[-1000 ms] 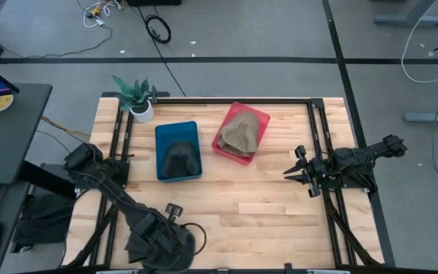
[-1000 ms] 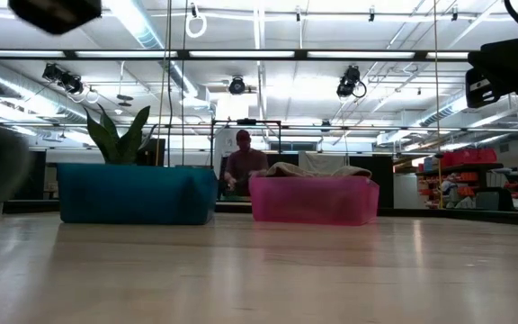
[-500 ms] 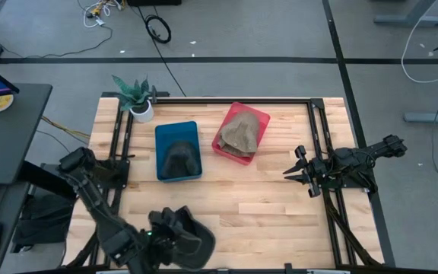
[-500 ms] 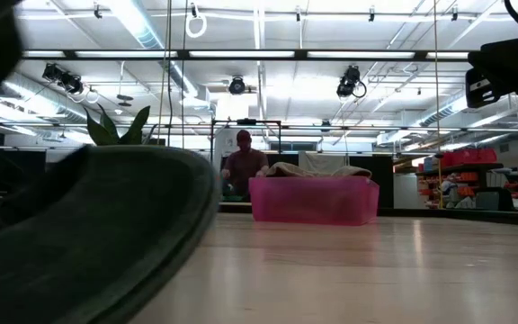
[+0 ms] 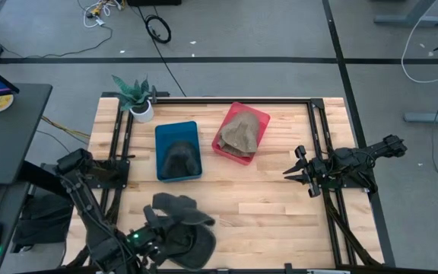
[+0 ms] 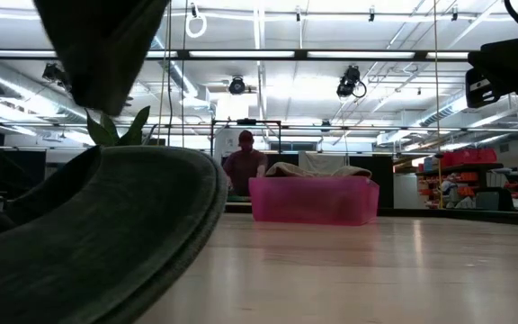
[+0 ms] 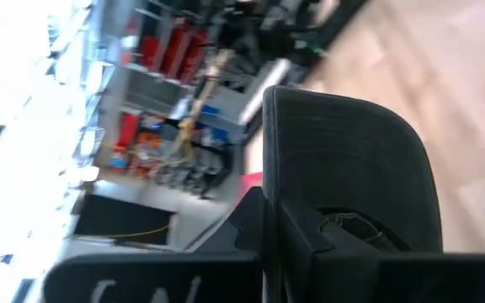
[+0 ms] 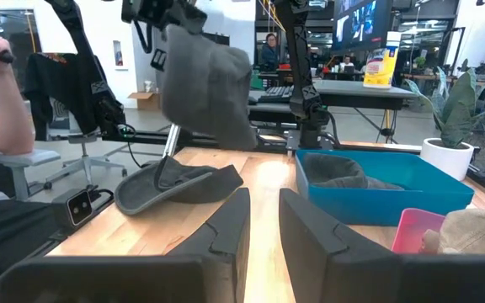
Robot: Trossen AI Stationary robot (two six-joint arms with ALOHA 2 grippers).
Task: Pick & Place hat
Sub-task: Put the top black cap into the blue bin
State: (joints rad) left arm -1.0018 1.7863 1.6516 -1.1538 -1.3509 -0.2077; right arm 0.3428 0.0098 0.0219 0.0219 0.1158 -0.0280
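Note:
My left gripper (image 5: 157, 213) (image 8: 160, 18) is near the table's front edge, raised and pointing almost level, shut on a dark grey hat (image 8: 205, 84) (image 5: 179, 205) that hangs from it. Beneath it a second dark grey hat (image 8: 175, 185) (image 6: 106, 234) lies brim-down on the wood; whether the two are joined I cannot tell. A dark hat lies in the blue bin (image 5: 178, 151) and a tan hat in the red bin (image 5: 240, 133). My right gripper (image 5: 296, 172) waits, nearly shut, at the table's right side. My left gripper pinches an edge of the dark grey hat (image 7: 343, 220) between its two fingers, coming at it nearly level. The hat hangs slack below the fingers (image 8: 171, 38), its lower end clear of the hat on the table. Its own fingers hide how many layers it has.
A potted plant (image 5: 138, 97) stands at the far left corner. Black rails (image 5: 322, 144) run along both sides of the table. Bare wood (image 5: 257, 205) lies between the bins and the front edge. People sit beyond the table.
My left gripper has risen near the front edge and tipped from pointing down to almost level, rolling as it went. It has carried a dark grey hat up with it, which now hangs; the other grey hat has come into view and lies on the table.

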